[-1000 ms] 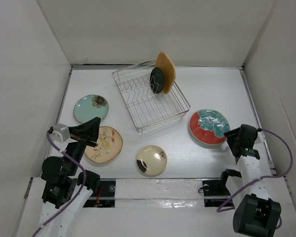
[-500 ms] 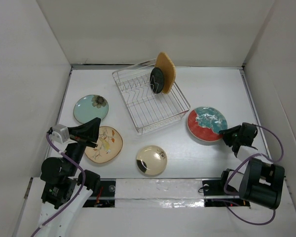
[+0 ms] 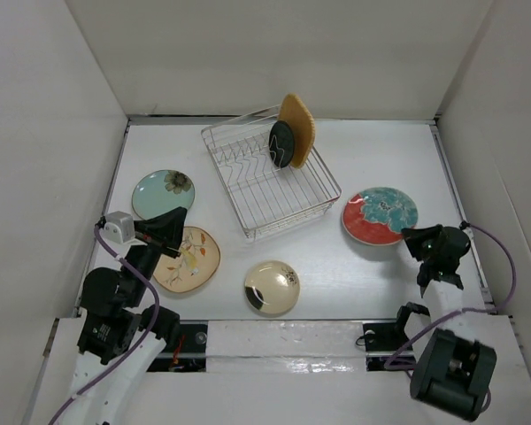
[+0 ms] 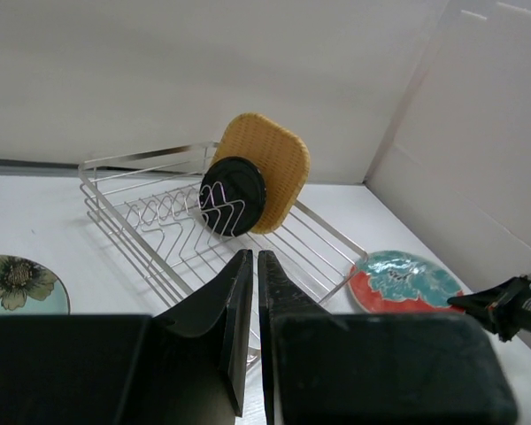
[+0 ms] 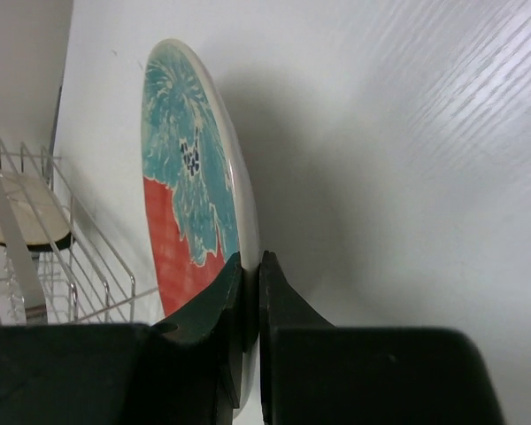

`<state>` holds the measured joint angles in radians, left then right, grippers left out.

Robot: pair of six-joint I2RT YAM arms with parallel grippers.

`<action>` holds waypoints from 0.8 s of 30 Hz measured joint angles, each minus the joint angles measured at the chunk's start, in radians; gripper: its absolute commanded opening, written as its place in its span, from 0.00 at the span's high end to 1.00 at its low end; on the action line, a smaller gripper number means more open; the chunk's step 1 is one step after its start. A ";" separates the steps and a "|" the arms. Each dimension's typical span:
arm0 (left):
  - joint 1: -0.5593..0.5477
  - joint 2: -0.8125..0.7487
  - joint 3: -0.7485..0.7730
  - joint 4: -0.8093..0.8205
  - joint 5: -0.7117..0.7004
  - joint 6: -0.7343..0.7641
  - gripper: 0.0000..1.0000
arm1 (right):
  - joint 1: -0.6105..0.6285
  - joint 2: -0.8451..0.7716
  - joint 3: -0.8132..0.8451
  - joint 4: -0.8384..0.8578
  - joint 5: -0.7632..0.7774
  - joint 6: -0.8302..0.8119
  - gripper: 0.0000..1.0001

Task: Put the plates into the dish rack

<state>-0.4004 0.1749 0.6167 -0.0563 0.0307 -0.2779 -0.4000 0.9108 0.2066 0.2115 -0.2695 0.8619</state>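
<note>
Your right gripper (image 5: 250,266) pinches the rim of the red-and-teal plate (image 5: 190,177), left gripper (image 4: 255,266) closed empty; next, lift it and slot it upright between dish rack (image 3: 257,190) prongs.

Two plates (image 3: 288,135) upright at far end of dish rack (image 3: 257,190), three plates (image 3: 188,257) front-left, last plate (image 3: 379,215) right

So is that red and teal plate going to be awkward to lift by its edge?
Probably. The red and teal plate looks rigid and glazed, so its rim may slip in the narrow pinch of the right gripper. Held only at one edge, it would likely sag or swing. It looks ceramic, so a drop could chip it.
</note>
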 measured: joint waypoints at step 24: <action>-0.004 0.065 0.000 -0.001 0.007 0.001 0.95 | 0.745 0.398 1.151 -0.312 0.323 -0.424 1.00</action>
<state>-0.4042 0.2401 0.6167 -0.0574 0.0380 -0.2771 0.3450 1.3090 1.3579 -0.1001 0.0540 0.4377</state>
